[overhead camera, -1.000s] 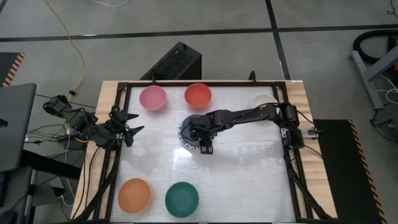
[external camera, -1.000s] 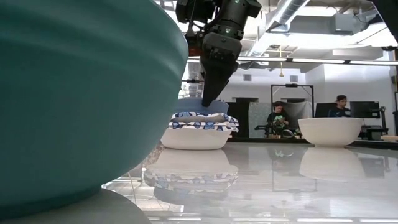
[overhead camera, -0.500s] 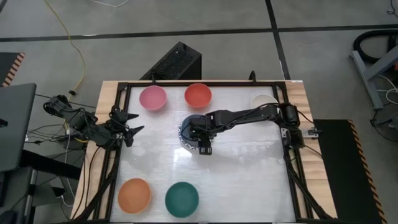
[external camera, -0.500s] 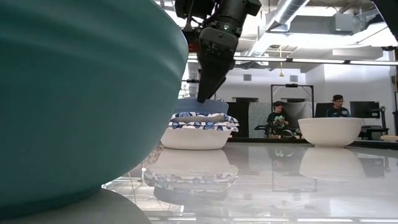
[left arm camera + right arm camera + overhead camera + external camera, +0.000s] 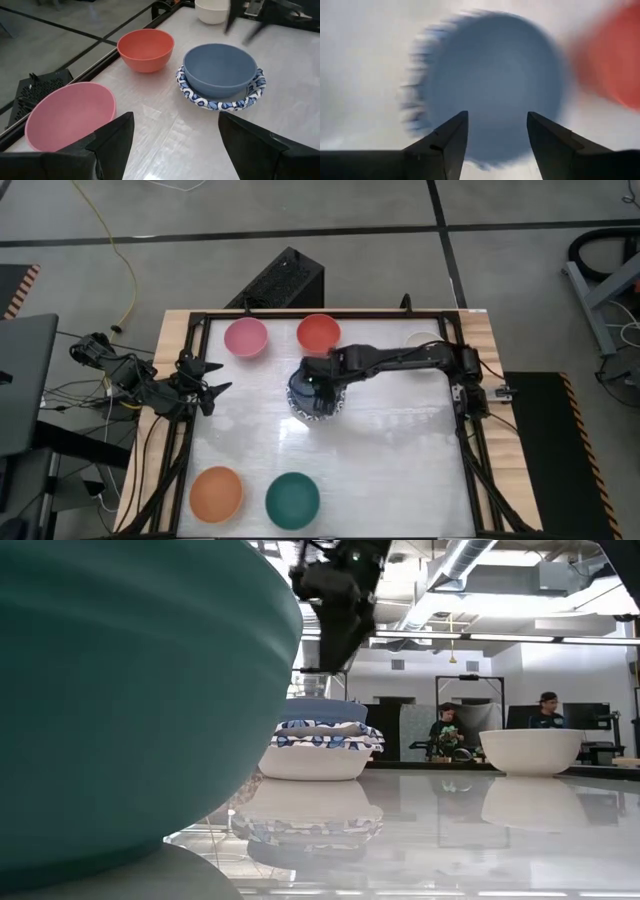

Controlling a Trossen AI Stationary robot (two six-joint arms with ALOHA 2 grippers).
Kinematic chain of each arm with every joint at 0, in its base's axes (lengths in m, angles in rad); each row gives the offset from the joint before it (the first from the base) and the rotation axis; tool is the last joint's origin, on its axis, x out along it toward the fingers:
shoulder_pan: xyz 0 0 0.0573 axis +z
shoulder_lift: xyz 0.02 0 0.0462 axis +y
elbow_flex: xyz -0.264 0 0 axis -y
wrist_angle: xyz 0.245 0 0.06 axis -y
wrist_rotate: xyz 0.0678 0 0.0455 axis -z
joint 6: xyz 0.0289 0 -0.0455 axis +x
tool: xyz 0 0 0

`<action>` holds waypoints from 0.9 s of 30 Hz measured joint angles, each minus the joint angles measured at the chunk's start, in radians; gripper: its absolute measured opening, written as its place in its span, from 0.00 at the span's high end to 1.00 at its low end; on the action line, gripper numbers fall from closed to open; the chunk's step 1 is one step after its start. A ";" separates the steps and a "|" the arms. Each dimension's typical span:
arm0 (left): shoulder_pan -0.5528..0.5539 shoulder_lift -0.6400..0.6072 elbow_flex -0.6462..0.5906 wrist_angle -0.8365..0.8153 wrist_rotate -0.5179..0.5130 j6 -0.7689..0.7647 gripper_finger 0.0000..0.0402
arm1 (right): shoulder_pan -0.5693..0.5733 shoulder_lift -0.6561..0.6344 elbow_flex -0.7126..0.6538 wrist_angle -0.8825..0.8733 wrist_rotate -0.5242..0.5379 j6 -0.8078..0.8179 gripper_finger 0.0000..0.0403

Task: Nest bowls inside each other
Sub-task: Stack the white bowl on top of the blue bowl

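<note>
The right claw is hanging above the stack, its two dark wedge fingers standing apart and holding nothing. Under it, a smooth matte blue bowl is sitting nested inside the white bowls with wavy blue-patterned rims, on the glossy table. The left claw is waiting wide open and empty at the table's left edge, near the round pink bowl.

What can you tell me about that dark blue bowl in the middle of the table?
The dark blue bowl is round, matte and plastic-looking, empty and upright. It sits nested in a stack of white bowls with blue-patterned rims, near the table's middle, beside the red bowl. Nothing grips it: the right gripper hangs above it with its fingers apart.
</note>
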 joint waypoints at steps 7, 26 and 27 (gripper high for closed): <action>0.000 0.000 0.000 -0.002 0.000 0.000 0.31 | -0.087 -0.001 0.038 -0.396 0.106 0.337 0.51; -0.033 0.000 0.000 -0.070 0.019 -0.119 0.31 | -0.210 -0.449 -0.254 -0.507 0.313 0.583 0.55; -0.039 0.000 0.000 -0.071 0.018 -0.123 0.31 | -0.214 -0.492 -0.303 -0.501 0.332 0.629 0.55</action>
